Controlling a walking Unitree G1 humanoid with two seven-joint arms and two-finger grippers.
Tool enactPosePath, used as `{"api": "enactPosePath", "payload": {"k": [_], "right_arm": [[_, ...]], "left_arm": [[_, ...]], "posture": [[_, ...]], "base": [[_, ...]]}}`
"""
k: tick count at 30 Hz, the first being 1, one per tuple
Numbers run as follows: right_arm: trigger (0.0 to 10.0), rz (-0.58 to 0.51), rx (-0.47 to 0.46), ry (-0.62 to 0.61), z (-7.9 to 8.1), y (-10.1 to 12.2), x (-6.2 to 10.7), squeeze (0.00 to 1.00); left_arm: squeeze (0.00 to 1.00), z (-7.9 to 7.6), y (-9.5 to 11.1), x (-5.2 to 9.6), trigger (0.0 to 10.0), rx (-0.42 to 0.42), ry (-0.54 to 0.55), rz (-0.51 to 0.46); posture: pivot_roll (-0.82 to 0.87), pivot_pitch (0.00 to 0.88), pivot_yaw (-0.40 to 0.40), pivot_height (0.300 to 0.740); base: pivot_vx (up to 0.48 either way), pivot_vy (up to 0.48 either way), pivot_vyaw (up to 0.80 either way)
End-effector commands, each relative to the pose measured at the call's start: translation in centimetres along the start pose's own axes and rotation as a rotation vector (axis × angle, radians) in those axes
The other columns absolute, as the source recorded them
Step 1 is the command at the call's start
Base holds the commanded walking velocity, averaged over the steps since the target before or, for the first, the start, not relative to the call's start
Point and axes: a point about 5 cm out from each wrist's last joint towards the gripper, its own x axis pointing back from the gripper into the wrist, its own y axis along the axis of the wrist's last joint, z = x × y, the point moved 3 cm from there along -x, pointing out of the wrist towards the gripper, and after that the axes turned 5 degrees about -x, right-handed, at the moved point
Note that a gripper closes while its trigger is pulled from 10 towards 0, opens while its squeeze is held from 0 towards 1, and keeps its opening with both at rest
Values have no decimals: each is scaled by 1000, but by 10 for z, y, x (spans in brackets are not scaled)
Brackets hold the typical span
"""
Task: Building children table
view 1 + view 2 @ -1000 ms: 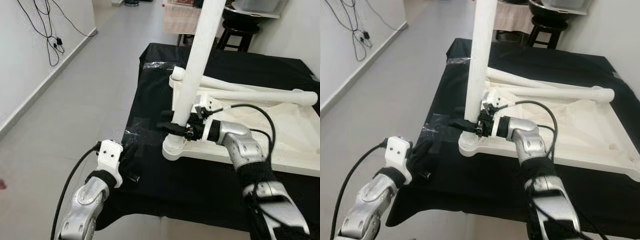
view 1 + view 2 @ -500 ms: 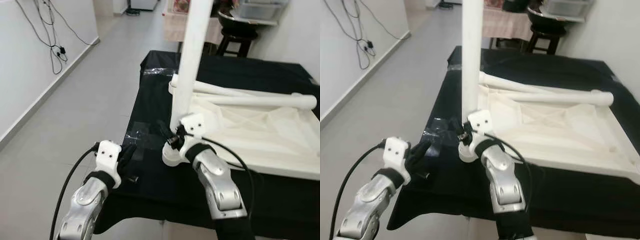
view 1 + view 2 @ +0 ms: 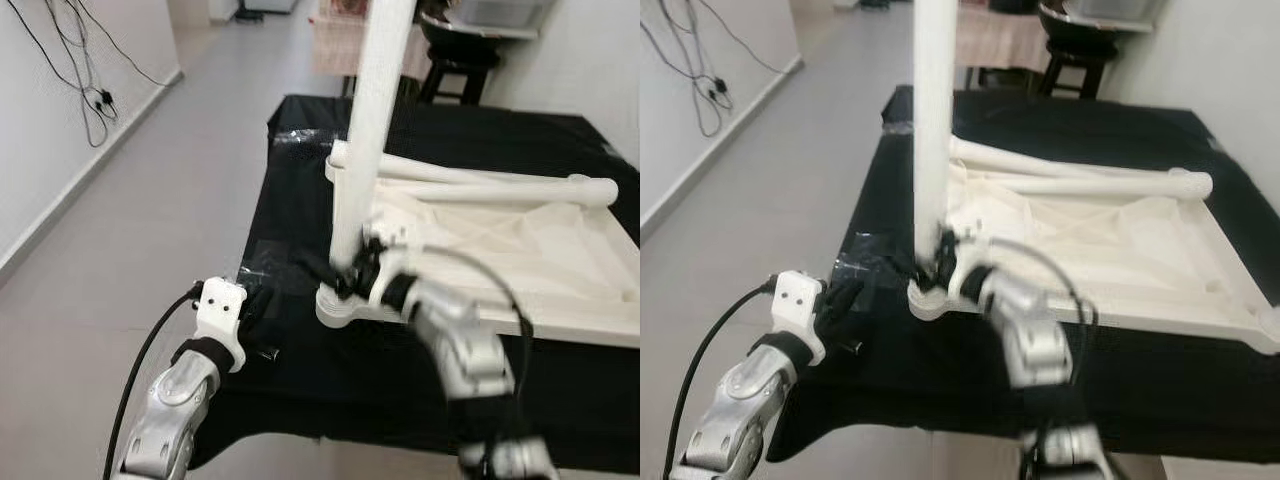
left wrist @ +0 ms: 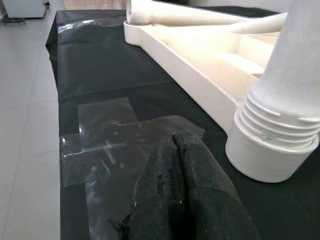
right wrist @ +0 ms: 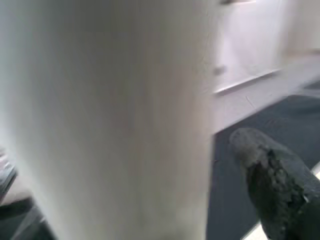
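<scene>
An upturned white children's table top (image 3: 560, 250) lies on a black-covered table (image 3: 300, 200). One white leg (image 3: 365, 130) stands upright in the threaded socket (image 3: 345, 308) at the near left corner. My right gripper (image 3: 338, 278) sits at the foot of this leg, open around it. In the right wrist view the leg (image 5: 110, 120) is pressed close, with one black finger (image 5: 272, 175) beside it. My left gripper (image 3: 262, 312) hovers shut and holding nothing over the cloth left of the socket, its fingertips (image 4: 175, 150) pressed together.
Two loose white legs (image 3: 480, 180) lie across the far side of the table top. A patch of clear tape (image 4: 105, 135) is stuck on the cloth near my left gripper. A dark stool (image 3: 460, 65) stands behind the table, and cables (image 3: 80, 80) hang on the left wall.
My right wrist has turned around the foot of the upright leg, and the forearm has swung back out to the right. The left arm has stayed still.
</scene>
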Motion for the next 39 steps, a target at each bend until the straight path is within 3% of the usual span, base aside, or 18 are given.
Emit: {"api": "enactPosePath", "payload": {"k": [1, 4, 11, 12, 14, 15, 22, 26, 28, 29, 30, 32, 33, 36, 37, 38, 39], "right_arm": [[10000, 34, 20, 127, 1, -4, 1, 0], [10000, 74, 28, 274, 0, 1, 5, 0], [10000, 79, -28, 323, -8, 3, 4, 0], [5412, 81, -38, 327, -11, 2, 4, 0], [5412, 82, -41, 330, -12, 0, 5, 0], [0, 75, -48, 319, -15, 0, 5, 0], [0, 33, -44, 173, -19, -10, 14, 0], [0, 43, -88, -146, -21, -27, 12, 0], [0, 31, -72, -423, -13, -42, 16, 0], [0, 31, -72, -423, -13, -42, 16, 0], [0, 39, -99, -445, 6, -53, 16, 0], [0, 39, -99, -445, 6, -53, 16, 0], [0, 47, -99, -363, 31, -58, 8, 0], [0, 56, -87, -335, 31, -58, 4, 0], [4941, 76, -61, -329, 22, -58, 3, 0], [4941, 91, -47, -336, 16, -58, 4, 0], [10000, 93, -57, -357, 10, -58, 5, 0]], "left_arm": [[0, -2, -6, 0, 10000, -1, -1, 27], [0, -3, -7, 0, 10000, -2, -2, 29], [0, -5, -8, -1, 10000, 4, -6, 33], [0, -5, -8, -1, 10000, 4, -6, 33], [0, -6, -7, -1, 10000, 4, -6, 33], [0, -6, -7, -1, 10000, 3, -6, 33], [0, -6, -7, 0, 10000, 9, -4, 33], [0, -5, -7, 1, 10000, 11, -5, 33], [0, -4, -7, 2, 10000, 13, -5, 33], [0, -4, -7, 2, 10000, 13, -5, 33], [0, -3, -8, 2, 10000, 14, -4, 34], [0, -3, -8, 2, 10000, 14, -4, 34], [0, -2, -9, 2, 10000, 15, -4, 36], [0, -1, -9, 2, 10000, 16, -4, 38], [0, -1, -10, 1, 10000, 16, -7, 41], [0, -2, -10, 1, 10000, 16, -9, 43], [0, -1, -10, 1, 10000, 15, -7, 43]], "posture": [[55, 70, -71, 740], [55, 67, -70, 740], [65, 67, -75, 740], [66, 68, -76, 740], [66, 68, -76, 740], [63, 71, -77, 740], [50, 80, -79, 740], [41, 81, -86, 740], [34, 82, -86, 740], [34, 82, -86, 740], [26, 84, -75, 740], [26, 84, -75, 740], [13, 71, -61, 740], [15, 65, -59, 740], [26, 64, -68, 740], [26, 64, -68, 740], [27, 68, -70, 740]], "base": [[0, 0, 0], [0, 0, 0], [0, 0, 0], [0, 0, 0], [0, 0, 0], [0, 0, 0], [0, 0, 0], [0, 0, 0], [0, 0, 0], [0, 0, 0], [0, 0, 0], [0, 0, 0], [0, 0, 0], [0, 0, 0], [0, 0, 0], [0, 0, 0], [0, 0, 0]]}}
